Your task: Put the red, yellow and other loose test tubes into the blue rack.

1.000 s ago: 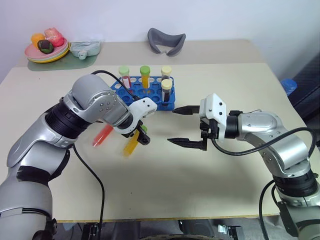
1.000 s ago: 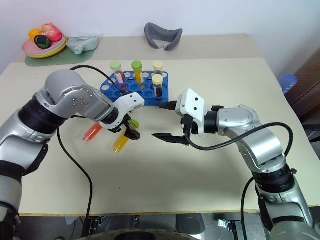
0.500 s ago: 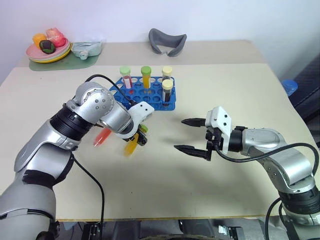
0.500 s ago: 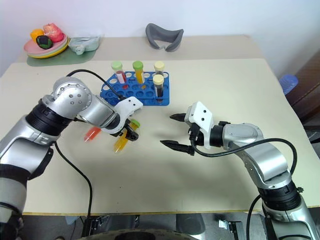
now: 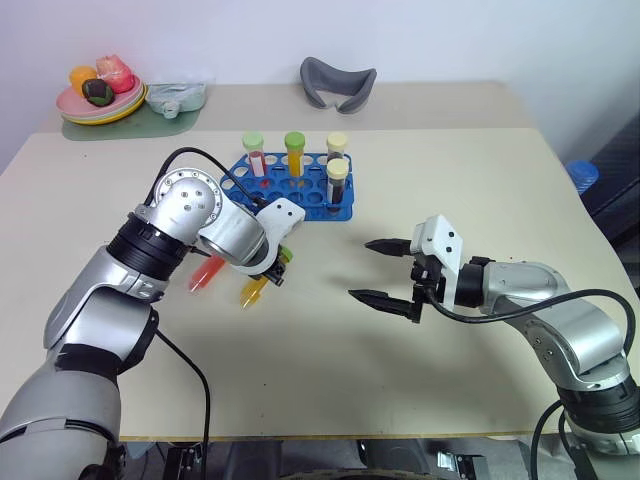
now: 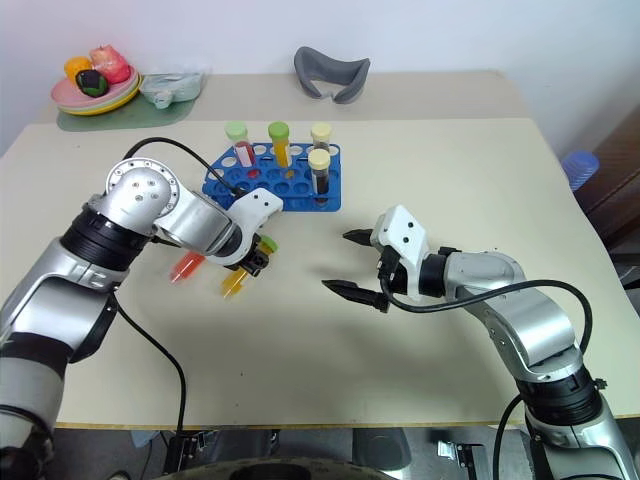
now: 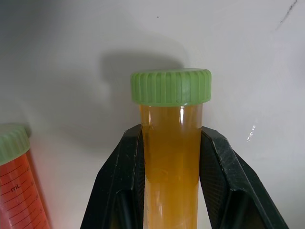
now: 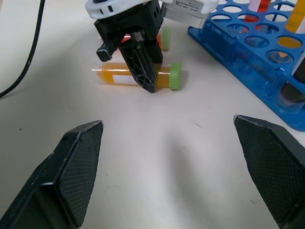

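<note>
A yellow test tube (image 7: 170, 152) with a green cap lies on the beige table in front of the blue rack (image 5: 300, 208). My left gripper (image 5: 272, 275) points down at it and is shut on its body just below the cap. The right wrist view shows the same grip on the yellow tube (image 8: 114, 76). Close beside it lies a red test tube (image 5: 206, 272), free of any gripper. Several capped tubes stand upright in the rack. To the right of the yellow tube, my right gripper (image 5: 360, 269) hovers open and holds nothing.
A pink plate (image 5: 100, 105) of fruit on a green mat sits at the back left corner. A grey curved object (image 5: 337, 82) lies behind the rack. A black cable (image 5: 190, 360) trails from my left arm over the table's front.
My left gripper's fingers have shut on the yellow tube, which still lies on the table. The right gripper has sunk a little and stays open.
</note>
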You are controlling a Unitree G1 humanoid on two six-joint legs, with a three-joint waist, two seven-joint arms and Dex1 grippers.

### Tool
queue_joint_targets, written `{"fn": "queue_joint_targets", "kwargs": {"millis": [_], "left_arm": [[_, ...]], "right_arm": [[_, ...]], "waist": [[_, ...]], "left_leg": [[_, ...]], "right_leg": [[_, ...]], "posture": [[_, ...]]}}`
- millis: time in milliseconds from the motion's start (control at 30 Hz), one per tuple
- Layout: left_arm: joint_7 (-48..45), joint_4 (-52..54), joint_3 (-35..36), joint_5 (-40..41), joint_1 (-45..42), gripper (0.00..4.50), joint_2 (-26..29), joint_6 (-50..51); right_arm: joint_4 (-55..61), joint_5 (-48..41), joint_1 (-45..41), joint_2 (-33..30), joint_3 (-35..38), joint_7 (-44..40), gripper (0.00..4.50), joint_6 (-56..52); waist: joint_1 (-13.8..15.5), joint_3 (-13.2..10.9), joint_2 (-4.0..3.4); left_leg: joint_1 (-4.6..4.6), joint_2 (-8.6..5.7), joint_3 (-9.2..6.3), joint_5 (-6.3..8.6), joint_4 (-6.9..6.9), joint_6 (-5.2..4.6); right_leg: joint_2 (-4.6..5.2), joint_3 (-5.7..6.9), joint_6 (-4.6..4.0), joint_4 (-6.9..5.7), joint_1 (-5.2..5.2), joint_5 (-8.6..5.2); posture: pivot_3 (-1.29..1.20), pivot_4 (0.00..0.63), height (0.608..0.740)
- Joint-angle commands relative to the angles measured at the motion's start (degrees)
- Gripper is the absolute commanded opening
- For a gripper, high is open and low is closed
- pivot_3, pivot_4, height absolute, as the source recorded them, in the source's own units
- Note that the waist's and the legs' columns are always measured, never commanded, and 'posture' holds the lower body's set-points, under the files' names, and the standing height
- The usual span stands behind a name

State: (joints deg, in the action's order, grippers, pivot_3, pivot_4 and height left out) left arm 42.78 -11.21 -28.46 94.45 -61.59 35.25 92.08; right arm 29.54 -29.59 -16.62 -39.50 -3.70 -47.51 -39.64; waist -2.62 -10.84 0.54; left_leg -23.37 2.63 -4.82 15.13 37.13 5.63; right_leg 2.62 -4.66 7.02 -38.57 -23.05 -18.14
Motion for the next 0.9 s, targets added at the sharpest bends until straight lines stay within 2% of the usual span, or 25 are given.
{"fn": "queue_joint_targets", "kwargs": {"millis": [33,333,500,533,667,733,800,900], "left_arm": [[2.1,0.5,2.8,0.5,-0.1,1.25,0.8,0.4],[2.4,2.4,4.7,-1.3,0.1,1.25,1.4,0.4],[-2.8,8.7,12.8,-2.3,2.0,1.25,3.1,-3.0],[-5.7,11.8,15.0,-4.4,2.5,1.25,3.7,-4.8],[-28.4,32.0,18.6,-24.9,8.7,1.25,13.4,-23.2],[-36.7,35.5,21.8,-31.4,13.9,1.25,16.0,-31.5],[-42.0,37.1,25.4,-36.1,20.1,1.25,15.6,-38.8],[-45.2,38.6,27.0,-45.9,28.5,1.25,10.0,-51.4]], "right_arm": [[2.5,-0.9,-0.4,0.2,0.4,0.3,4.5,0.2],[1.8,-0.9,-1.3,0.7,-0.7,0.5,4.5,0.3],[2.5,-1.2,-0.9,0.4,-0.2,0.8,4.5,0.0],[2.7,-1.3,-0.6,0.3,0.1,1.0,4.5,-0.1],[4.0,-2.4,1.0,-0.2,1.4,1.7,4.5,-1.0],[4.7,-2.8,1.6,-0.2,2.0,2.1,4.5,-1.5],[5.1,-3.5,1.9,0.3,2.3,2.8,4.5,-2.1],[5.0,-4.4,1.2,1.4,2.0,4.1,4.5,-3.0]], "waist": [[0.0,0.0,0.01],[0.1,0.0,0.01],[0.0,0.0,0.01],[0.0,0.0,0.01],[0.0,0.0,0.0],[0.1,0.0,-0.06],[0.2,0.0,-0.06],[0.4,0.0,-0.02]], "left_leg": [[0.0,0.0,0.0,-0.02,0.0,0.03],[-0.01,0.0,0.0,-0.05,-0.01,0.09],[-0.02,0.0,0.0,-0.08,-0.01,0.14],[-0.02,0.0,0.0,-0.08,-0.02,0.15],[-0.03,0.0,0.03,-0.12,-0.08,0.22],[-0.02,0.02,0.08,-0.14,-0.14,0.25],[0.0,0.02,0.1,-0.14,-0.13,0.25],[0.04,0.01,0.1,-0.13,-0.07,0.24]], "right_leg": [[0.0,0.0,0.0,0.0,0.0,0.0],[0.0,0.01,0.0,0.02,0.0,0.0],[0.0,0.01,0.0,0.01,-0.01,0.0],[0.0,0.01,0.0,0.01,-0.01,0.0],[-0.01,0.0,0.0,0.02,-0.07,0.0],[-0.02,-0.01,0.0,0.07,-0.08,0.0],[0.0,0.0,-0.01,0.1,-0.03,0.0],[0.03,0.02,0.0,0.22,0.15,0.0]], "posture": [[0.0,0.15,0.74],[0.0,0.15,0.74],[0.0,0.15,0.74],[0.0,0.15,0.74],[0.0,0.15,0.74],[0.0,0.15,0.74],[0.0,0.15,0.74],[0.0,0.15,0.74]]}}
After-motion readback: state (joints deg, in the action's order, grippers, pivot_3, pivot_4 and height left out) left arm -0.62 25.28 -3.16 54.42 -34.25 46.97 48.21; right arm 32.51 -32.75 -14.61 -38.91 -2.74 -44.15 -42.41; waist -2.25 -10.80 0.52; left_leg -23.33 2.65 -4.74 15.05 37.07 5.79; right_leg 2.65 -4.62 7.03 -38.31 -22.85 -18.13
